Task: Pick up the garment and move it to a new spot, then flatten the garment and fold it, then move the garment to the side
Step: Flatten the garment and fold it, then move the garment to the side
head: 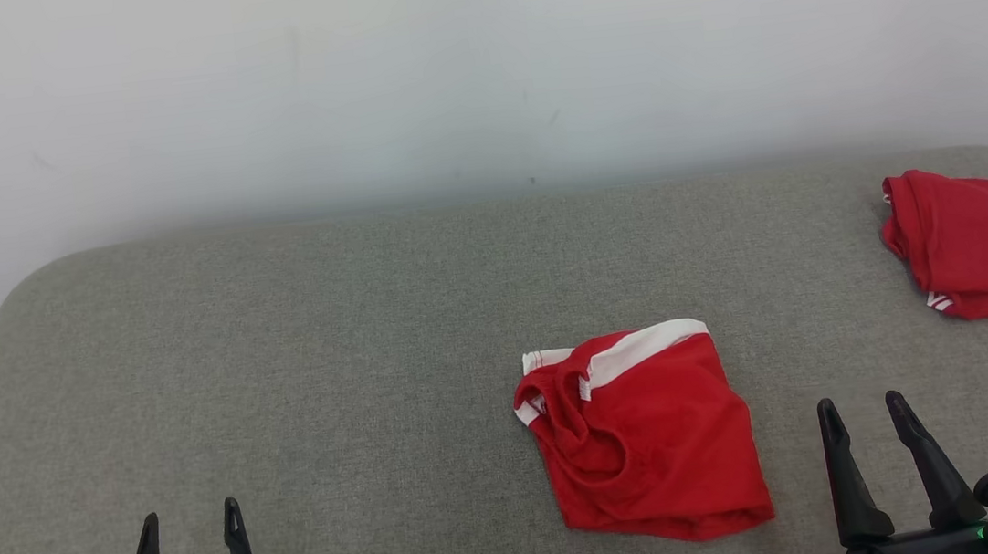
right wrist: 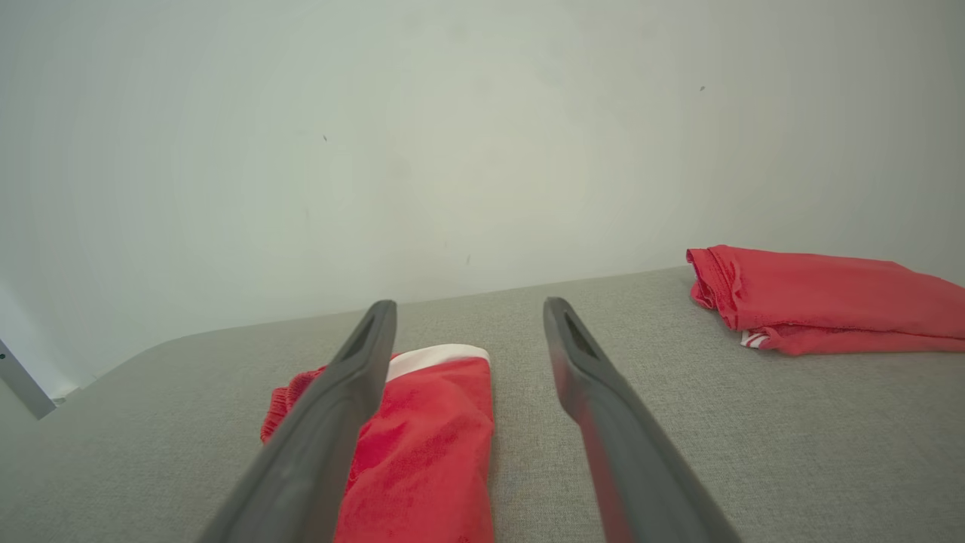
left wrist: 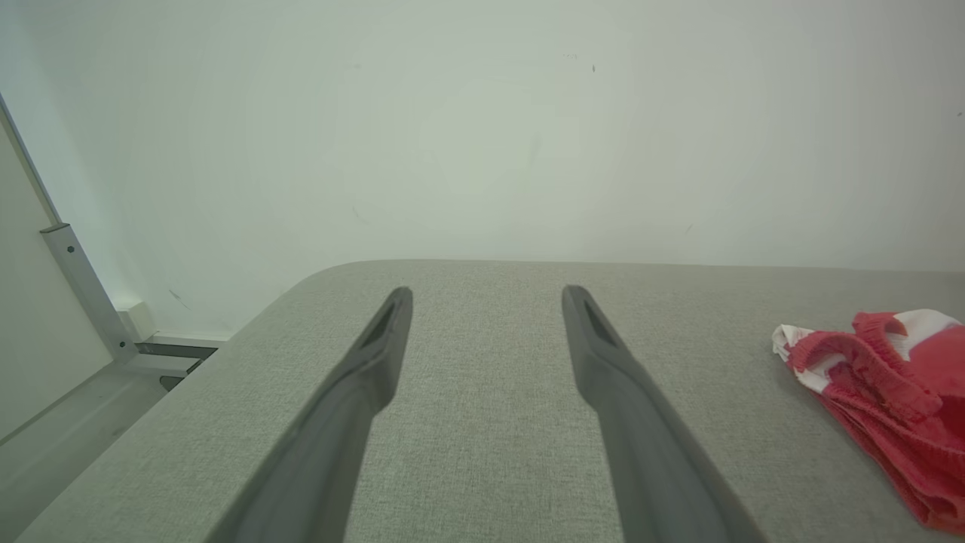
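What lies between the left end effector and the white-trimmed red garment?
Nothing but bare grey fabric surface, from the left end effector to the white-trimmed red garment; the head view shows it, the left wrist view too.

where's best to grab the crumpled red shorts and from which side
Probably the white waistband at the far edge of the red shorts, from the right with the open right pincer: it is nearest, and the band is a thick raised edge.

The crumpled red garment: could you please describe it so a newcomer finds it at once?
On the grey surface, look right of centre, beside the right claw. The crumpled red garment there shows a broad white band, unlike the folded red garment at the right edge.
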`<state>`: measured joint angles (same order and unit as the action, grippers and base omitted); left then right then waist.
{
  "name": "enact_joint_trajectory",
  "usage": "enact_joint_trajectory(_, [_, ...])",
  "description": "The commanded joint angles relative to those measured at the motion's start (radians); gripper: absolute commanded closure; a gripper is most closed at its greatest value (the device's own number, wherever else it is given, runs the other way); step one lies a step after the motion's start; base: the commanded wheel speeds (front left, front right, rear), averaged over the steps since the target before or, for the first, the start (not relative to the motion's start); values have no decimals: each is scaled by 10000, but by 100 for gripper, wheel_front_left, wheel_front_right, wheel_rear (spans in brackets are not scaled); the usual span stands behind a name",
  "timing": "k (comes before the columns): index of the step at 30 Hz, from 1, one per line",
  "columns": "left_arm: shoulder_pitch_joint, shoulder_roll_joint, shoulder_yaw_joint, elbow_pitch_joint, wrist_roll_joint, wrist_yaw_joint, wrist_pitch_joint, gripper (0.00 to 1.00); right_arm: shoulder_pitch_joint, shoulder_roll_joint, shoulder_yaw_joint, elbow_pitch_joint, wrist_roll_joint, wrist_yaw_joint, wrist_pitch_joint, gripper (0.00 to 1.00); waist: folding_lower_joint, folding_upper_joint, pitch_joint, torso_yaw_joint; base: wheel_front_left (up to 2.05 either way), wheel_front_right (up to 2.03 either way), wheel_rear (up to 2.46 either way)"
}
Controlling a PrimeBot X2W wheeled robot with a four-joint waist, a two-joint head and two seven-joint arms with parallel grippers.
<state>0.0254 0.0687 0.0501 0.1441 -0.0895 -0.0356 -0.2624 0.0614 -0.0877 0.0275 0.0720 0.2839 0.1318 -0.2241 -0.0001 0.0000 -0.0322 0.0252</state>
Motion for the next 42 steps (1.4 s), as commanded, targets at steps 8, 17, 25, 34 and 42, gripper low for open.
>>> enact_joint_trajectory(8, [183,34,-154,-92,-110,-257,-30,0,90,230,-70,-151,-499,-25,102,0,1,0,48,70,0,0,0])
enact_joint_trajectory(17, [372,351,-292,-195,45,-285,-2,0,135,314,-285,-103,-674,-25,305,0,1,0,46,170,0,0,0])
enact_joint_trajectory(25, [460,485,-395,-326,143,-191,170,0,179,342,-378,-205,-843,-25,544,0,1,0,-4,211,0,0,0])
enact_joint_trajectory(34, [522,521,-458,-451,58,-99,324,0,221,370,-433,-332,-906,-25,713,0,1,0,-44,185,0,0,0])
enact_joint_trajectory(42, [597,535,-525,-618,-1,0,443,0,241,377,-427,-384,-888,-25,766,0,1,0,-65,170,0,0,0])
